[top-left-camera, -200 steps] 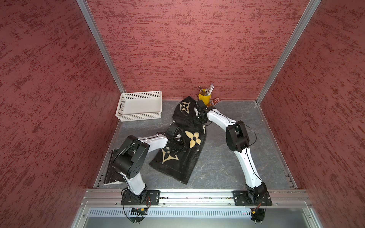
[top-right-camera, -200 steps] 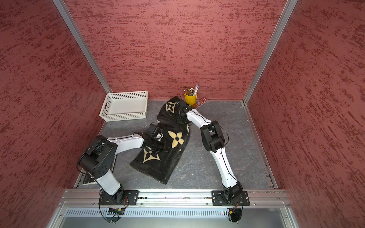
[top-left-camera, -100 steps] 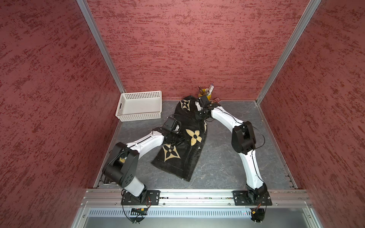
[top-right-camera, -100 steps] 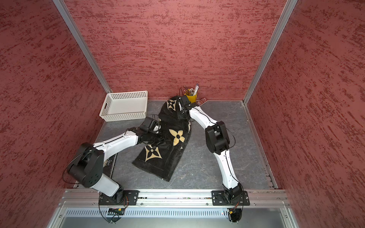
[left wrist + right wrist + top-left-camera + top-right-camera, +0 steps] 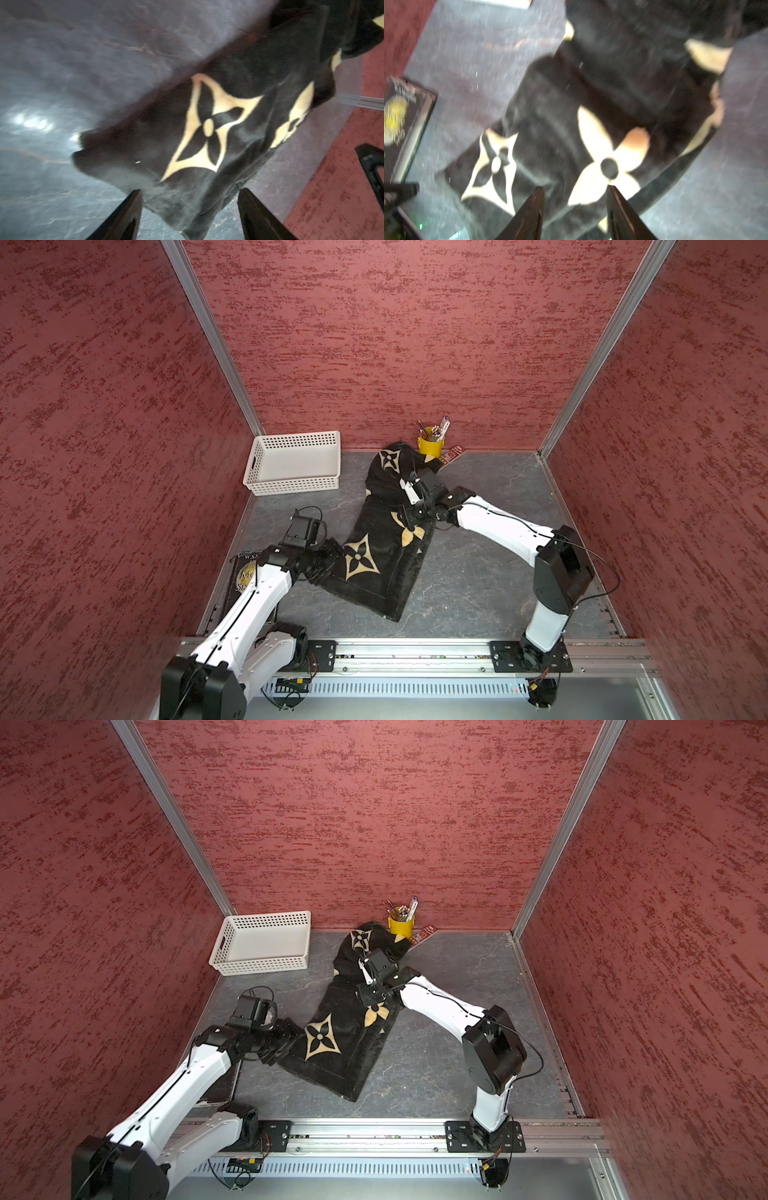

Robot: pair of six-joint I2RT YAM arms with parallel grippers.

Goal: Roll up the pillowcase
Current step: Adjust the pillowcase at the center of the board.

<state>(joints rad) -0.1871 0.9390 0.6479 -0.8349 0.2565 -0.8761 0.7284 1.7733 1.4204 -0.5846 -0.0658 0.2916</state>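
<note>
Black plush pillowcase, seemingly folded lengthwise, cream-patterned

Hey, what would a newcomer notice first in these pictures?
The black pillowcase with cream flower and star motifs, bunched in a long strip across the middle of the grey table. The left gripper at its left edge and the right gripper over its middle are both open. At the back stand a white basket and a yellow cup of pens.

Black plush pillowcase (cream flower motifs) lies rumpled, partly folded, mid-table
</note>
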